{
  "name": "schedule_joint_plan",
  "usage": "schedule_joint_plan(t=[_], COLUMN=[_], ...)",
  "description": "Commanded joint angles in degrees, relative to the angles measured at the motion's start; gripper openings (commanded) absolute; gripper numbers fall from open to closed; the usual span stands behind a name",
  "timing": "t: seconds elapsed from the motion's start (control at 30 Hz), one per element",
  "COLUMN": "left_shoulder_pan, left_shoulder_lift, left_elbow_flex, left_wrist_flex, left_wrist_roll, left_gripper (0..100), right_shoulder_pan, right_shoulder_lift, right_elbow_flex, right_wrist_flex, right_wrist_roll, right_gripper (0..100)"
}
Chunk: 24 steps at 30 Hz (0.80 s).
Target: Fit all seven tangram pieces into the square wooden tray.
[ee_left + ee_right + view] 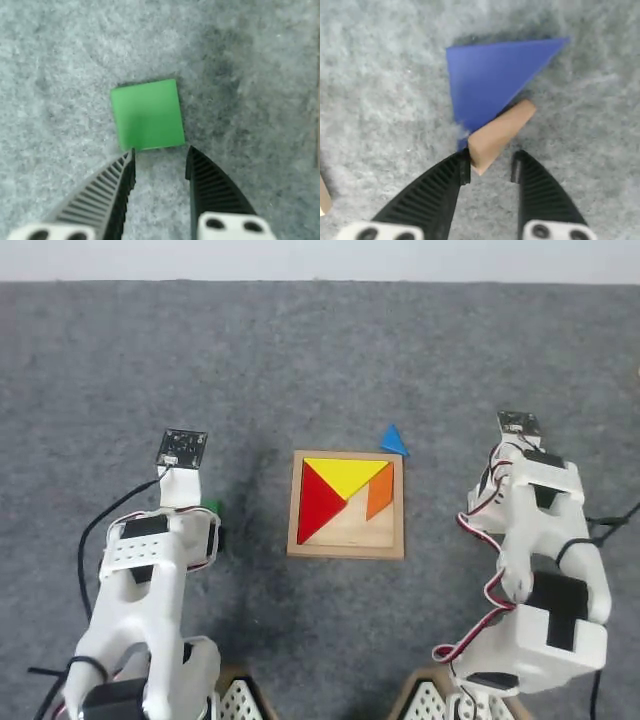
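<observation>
The square wooden tray (346,547) lies mid-table and holds a red triangle (317,502), a yellow triangle (346,476) and an orange piece (380,494). A small blue triangle (393,440) rests on the carpet by the tray's far right corner. A green square (147,114) lies flat on the carpet, and my left gripper (160,156) stands open just short of its near edge. My right gripper (491,162) is open, one finger against a tan wooden piece (496,135) that partly covers a blue triangle (492,80).
Grey carpet covers the whole table. The left arm (150,570) stands left of the tray with the green square (211,507) at its side, and the right arm (540,540) stands to the tray's right. A tan wooden edge (322,197) shows at the right wrist view's border.
</observation>
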Motion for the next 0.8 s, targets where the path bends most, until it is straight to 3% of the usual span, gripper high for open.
schedule_joint_plan(t=[0.0, 0.37, 0.77], left_shoulder_pan=[-0.35, -0.35, -0.35], left_shoulder_lift=[-2.2, -2.2, -2.2], left_elbow_flex=[0.48, 0.66, 0.75], left_wrist_flex=[-0.88, -1.14, -1.14], left_wrist_roll=[-0.44, -0.53, -0.53], left_gripper=[17, 17, 17], right_shoulder_pan=[-0.75, 0.13, -6.55], right_shoulder_lift=[0.04, -1.1, -20.09], right_elbow_flex=[-3.6, -3.78, -3.52], right_wrist_flex=[0.22, 0.48, 11.21], right_wrist_roll=[0.53, -1.05, -5.27], right_gripper=[6.6, 3.9, 3.6])
